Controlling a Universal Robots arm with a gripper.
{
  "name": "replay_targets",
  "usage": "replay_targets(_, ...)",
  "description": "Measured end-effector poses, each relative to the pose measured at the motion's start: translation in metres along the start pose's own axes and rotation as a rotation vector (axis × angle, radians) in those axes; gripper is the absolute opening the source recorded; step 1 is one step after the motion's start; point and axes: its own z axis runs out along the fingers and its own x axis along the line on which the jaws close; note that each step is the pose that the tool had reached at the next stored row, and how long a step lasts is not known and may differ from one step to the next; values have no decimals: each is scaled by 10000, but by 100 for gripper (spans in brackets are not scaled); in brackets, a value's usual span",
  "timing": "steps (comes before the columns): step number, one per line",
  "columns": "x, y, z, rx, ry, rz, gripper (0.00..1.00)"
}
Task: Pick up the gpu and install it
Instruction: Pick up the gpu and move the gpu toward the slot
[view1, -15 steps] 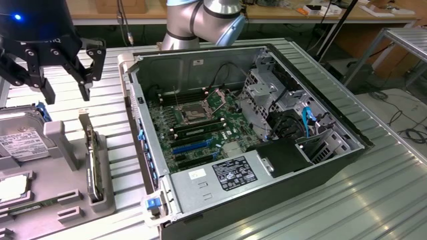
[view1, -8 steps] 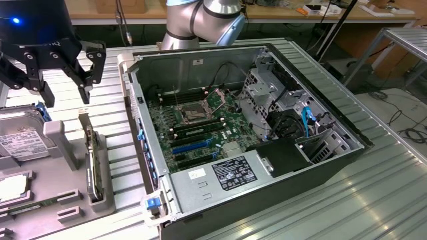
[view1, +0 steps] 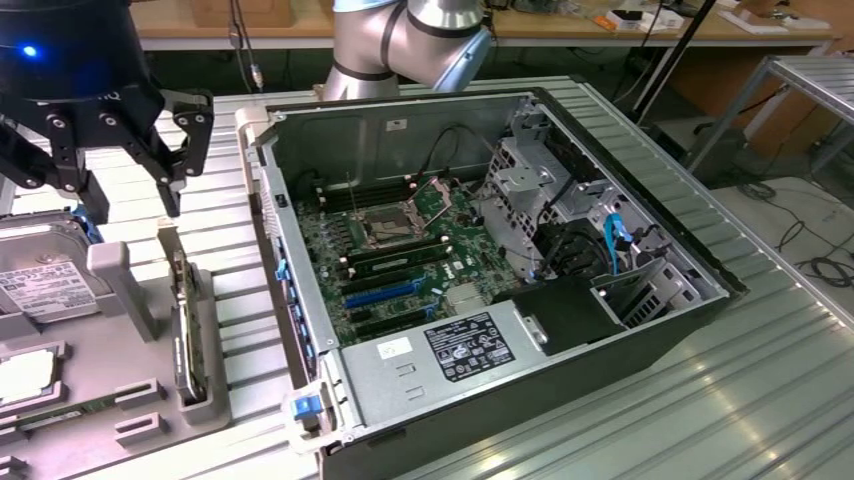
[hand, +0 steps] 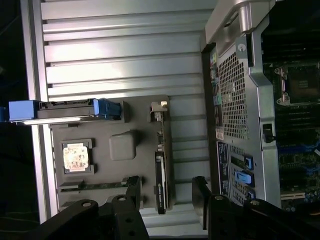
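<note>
One gpu (view1: 184, 320), a thin dark card with a silver bracket, stands on edge in the grey moulded tray (view1: 127, 270) beside the open black computer case (view1: 387, 140). Your one black gripper (view1: 120, 170) hovers above it, fingers spread wide, holding nothing. Looks like the approach to me, and I reckon the grab needs those fingers squarely straddling that narrow edge.

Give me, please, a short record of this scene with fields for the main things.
gpu: standing on edge in the gray holder, not grasped
end effector: open, empty, hovering above the gpu
computer case: side open, board exposed, at the exterior view's right of the gray holder
hard drive: standing on edge in the gray holder
</note>
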Motion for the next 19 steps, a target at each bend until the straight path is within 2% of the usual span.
replay_targets(5, -3, -45, -1, -1, -1, 0, 54)
replay_targets(19, -12, -237, -11, 0, 0, 0, 54)
